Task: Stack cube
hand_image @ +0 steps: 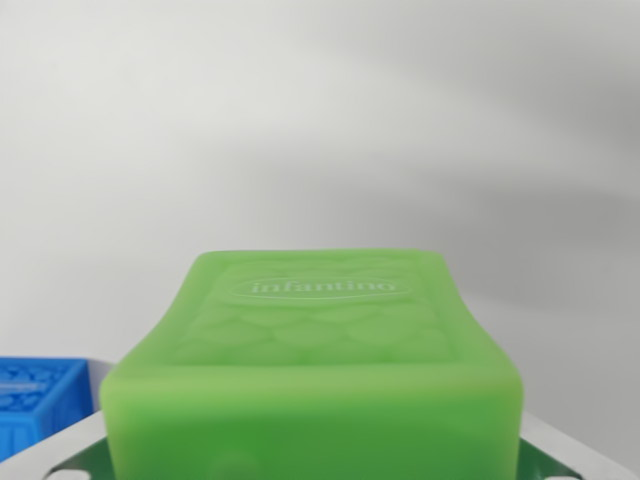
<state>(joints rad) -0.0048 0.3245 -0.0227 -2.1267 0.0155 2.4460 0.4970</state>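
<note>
Close up, green cube (320, 370) with an "infantino" oval stamp fills the lower middle, blue cube (35, 400) at the wrist view's left edge, pale bench (320, 130) behind, pincer's state cannot be told.

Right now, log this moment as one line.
held: soft green rubber cube | gripper: shut on it | blue cube: wrist view's left, apart | stack: not done

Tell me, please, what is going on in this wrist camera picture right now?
A green cube marked "infantino" fills the lower middle of the wrist view, very close to the camera, with pale metal gripper parts showing at its lower corners, so it seems to be held in the gripper, though the fingertips are hidden. A blue cube sits at the wrist view's lower left. Behind them is only a plain white surface.
</note>
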